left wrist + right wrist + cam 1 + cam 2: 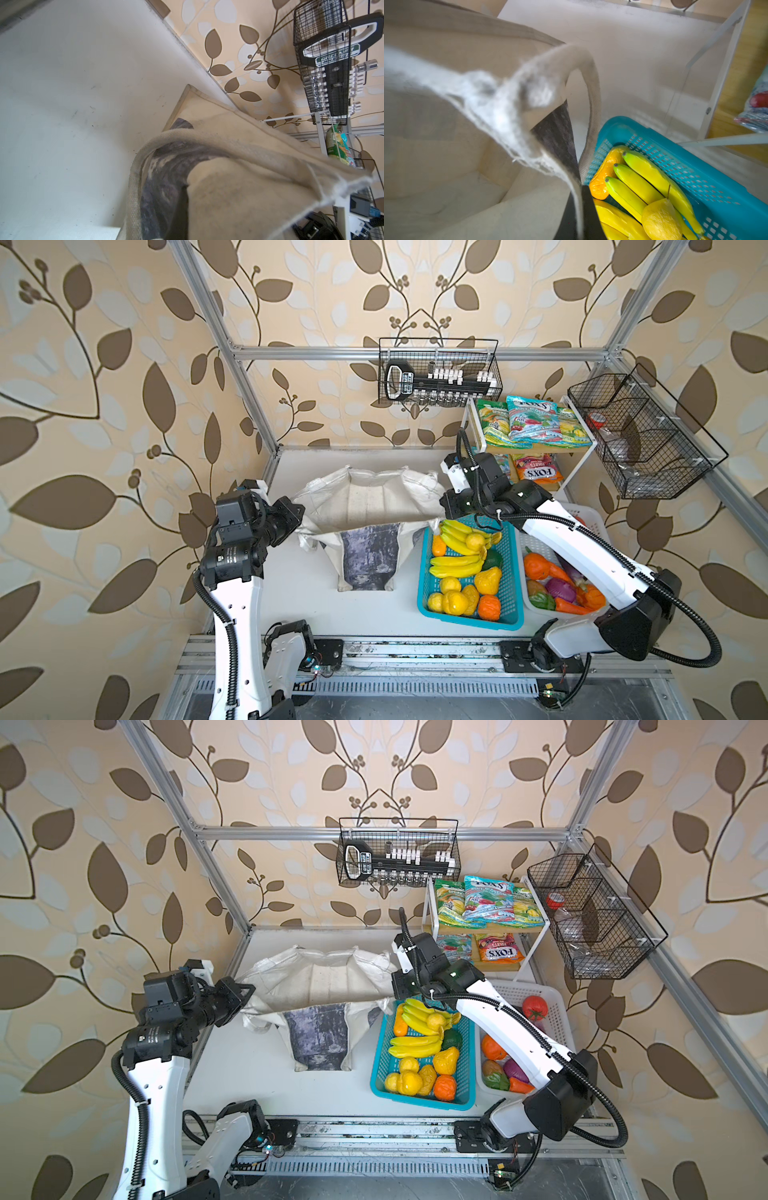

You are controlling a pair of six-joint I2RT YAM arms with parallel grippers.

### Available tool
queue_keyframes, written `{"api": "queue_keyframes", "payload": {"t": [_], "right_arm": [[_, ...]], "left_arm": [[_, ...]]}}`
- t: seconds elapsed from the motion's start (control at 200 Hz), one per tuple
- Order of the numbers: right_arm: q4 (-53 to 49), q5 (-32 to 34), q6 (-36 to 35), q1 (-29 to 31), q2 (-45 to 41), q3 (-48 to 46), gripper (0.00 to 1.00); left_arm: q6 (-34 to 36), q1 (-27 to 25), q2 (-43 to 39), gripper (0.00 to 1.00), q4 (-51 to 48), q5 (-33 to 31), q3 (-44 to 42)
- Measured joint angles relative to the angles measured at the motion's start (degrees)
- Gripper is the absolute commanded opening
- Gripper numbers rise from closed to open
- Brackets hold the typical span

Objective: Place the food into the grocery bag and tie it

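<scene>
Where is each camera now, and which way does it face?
Both top views: high in front, looking down and back; both arms, bag, basket.
Left wrist: at left hand, looking along bag rim toward shelf; no arm.
Right wrist: at right hand, looking down on rim and bananas; no arm.
All share the bag.

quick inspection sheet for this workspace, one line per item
surface: white table, faint scuffs
job's things: grocery bag open, nothing seen inside; toy fruit in blue basket, toy vegetables in white basket, sweet packets on shelf
clutter: black wire basket on the back rail, another on the side rail
end effectors: left end effector shut on the bag's left rim, right end effector shut on its right rim
cables: black hoses along both arms, none seen snagged
surroundings: metal frame, leaf wallpaper
</scene>
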Motion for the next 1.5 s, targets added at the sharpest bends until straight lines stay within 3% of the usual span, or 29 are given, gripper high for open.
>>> {"api": "queue_keyframes", "payload": {"t": [0.25, 0.56, 0.64, 0.75, 0.88, 1.01, 1.105, 1.165, 1.33, 1.499], "right_arm": [[1.6, -0.15, 1.97, 7.91, 8.39, 2.49, 0.02], [1.7, 0.5, 2.78, 7.72, 11.69, 7.43, 0.02], [1.7, 0.7, 3.08, 7.54, 11.47, 7.48, 0.19], [2.08, 0.76, 3.5, 6.82, 10.32, 7.23, 0.3], [2.8, 3.02, 3.45, 6.1, 7.3, 6.16, 0.61], [4.15, 6.56, 2.78, 6.25, 0.11, 2.14, 0.99], [5.77, 8.37, 0.94, 5.95, -7.39, -1.49, 1.0], [8.0, 6.08, -0.28, 4.07, -13.03, -4.35, 1.0], [11.39, -2.27, -0.22, -9.05, -27.74, -12.55, 1.0], [8.83, -4.42, -0.09, -14.03, -32.02, -15.37, 0.99]], "left_arm": [[-1.4, -0.68, 1.68, 0.0, 4.35, 2.67, -7.04], [-3.19, -2.75, 5.01, 0.0, 9.7, 5.9, -8.26], [-3.15, -2.78, 5.09, 0.0, 10.19, 6.03, -8.26], [-3.08, -2.78, 6.6, 0.0, 10.93, 6.93, -8.26], [-3.23, -3.06, 7.87, 0.0, 12.59, 6.84, -8.57], [-3.04, -3.52, 7.63, 0.0, 13.55, 6.38, -8.87], [-2.86, -3.52, 7.21, 0.0, 13.94, 5.42, -9.25], [-2.93, -3.5, 7.3, 0.0, 14.51, 5.73, -9.68], [-2.93, -3.52, 9.68, 0.0, 17.03, 8.07, -10.45], [-2.03, -3.5, 9.09, 0.0, 16.68, 8.17, -10.45]]}}
